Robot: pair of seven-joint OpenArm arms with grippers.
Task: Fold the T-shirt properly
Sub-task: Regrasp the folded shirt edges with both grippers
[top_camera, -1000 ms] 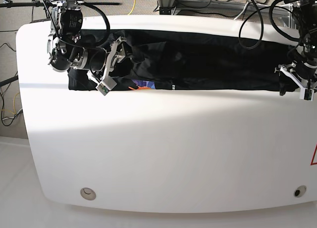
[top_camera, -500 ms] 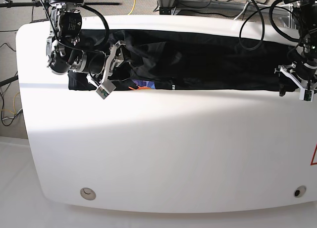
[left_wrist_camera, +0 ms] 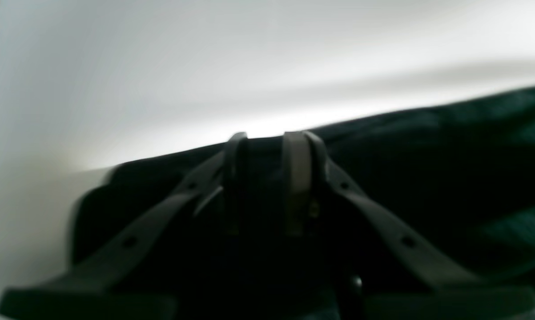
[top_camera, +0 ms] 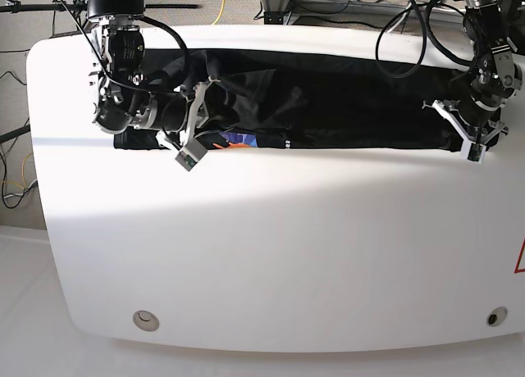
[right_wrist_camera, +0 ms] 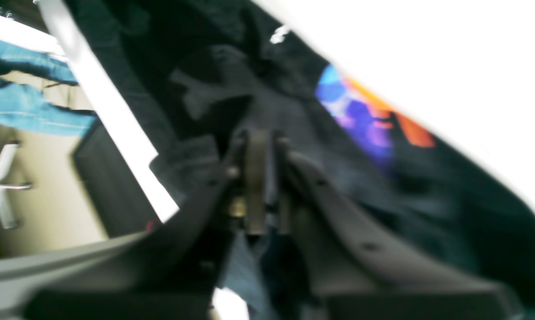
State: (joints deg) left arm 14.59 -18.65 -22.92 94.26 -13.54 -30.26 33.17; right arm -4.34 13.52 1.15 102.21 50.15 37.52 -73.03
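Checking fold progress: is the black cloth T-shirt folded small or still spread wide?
Still wide: the black cloth T-shirt lies as one long band across the white table, its colourful print peeking out.

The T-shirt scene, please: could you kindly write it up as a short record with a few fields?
garment: black T-shirt, lying as a long band across the far side of the table
print: orange, purple and blue patch showing at the near edge
left gripper: empty, in the air above the T-shirt at its end
right gripper: empty, in the air above the T-shirt near the print
fold state: not yet finished
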